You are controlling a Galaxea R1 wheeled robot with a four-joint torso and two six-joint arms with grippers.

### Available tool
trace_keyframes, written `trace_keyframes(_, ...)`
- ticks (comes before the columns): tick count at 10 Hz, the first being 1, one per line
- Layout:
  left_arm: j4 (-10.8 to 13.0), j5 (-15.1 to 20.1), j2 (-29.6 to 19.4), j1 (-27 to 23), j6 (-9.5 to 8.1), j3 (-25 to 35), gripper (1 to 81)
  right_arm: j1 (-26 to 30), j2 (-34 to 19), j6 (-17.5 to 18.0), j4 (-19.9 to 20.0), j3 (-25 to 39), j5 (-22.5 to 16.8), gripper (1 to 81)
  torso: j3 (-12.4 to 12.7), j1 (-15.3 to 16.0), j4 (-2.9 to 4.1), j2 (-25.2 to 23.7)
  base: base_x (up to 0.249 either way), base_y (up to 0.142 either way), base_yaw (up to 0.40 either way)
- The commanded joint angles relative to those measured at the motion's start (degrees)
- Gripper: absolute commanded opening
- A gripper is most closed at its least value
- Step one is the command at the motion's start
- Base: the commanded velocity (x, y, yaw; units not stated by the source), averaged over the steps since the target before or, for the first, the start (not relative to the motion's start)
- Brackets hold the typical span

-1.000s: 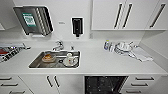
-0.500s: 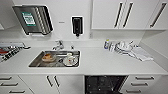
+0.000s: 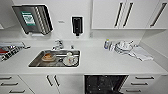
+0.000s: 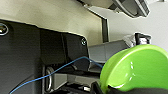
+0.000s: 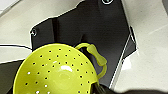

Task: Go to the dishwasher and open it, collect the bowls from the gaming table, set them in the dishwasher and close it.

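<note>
Below the near edge of the white surface [image 3: 100, 62], right of the sink [image 3: 53, 58], the dishwasher [image 3: 105, 84] stands open and dark. Your left end effector [image 4: 105, 90] carries a lime green bowl [image 4: 135, 67] by its rim; your right end effector [image 5: 98, 89] carries a yellow perforated bowl [image 5: 53, 72] with a loop handle, also at the edge. You cannot tell how wide either is parted. Both bowls look light, stiff and glossy, so probably slippery; the rim is the sensible hold.
</note>
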Motion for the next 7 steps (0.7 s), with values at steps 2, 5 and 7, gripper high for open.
trace_keyframes(2, -2.09, 6.97, -13.39, -11.8, 0.03, 16.96, 1.0, 1.09, -1.12, 0.06, -0.45, 0.57, -2.36, 1.0, -5.58, 0.0, 0.0, 0.0, 0.0, 0.0, 0.0)
trace_keyframes(5, -4.19, 11.88, -15.94, -18.29, -0.15, 20.91, 1.0, 1.09, -1.03, 0.06, -0.54, 0.57, -2.35, 1.0, -10.89, 0.05, 0.0, 0.04, 0.0, 0.0, 0.0)
trace_keyframes(7, -7.44, 18.64, -18.15, -25.68, -0.15, 26.18, 1.0, 1.09, -1.03, 0.06, -0.62, 0.57, -2.27, 1.0, -14.35, 0.07, 0.0, 0.06, 0.0, 0.0, 0.0)
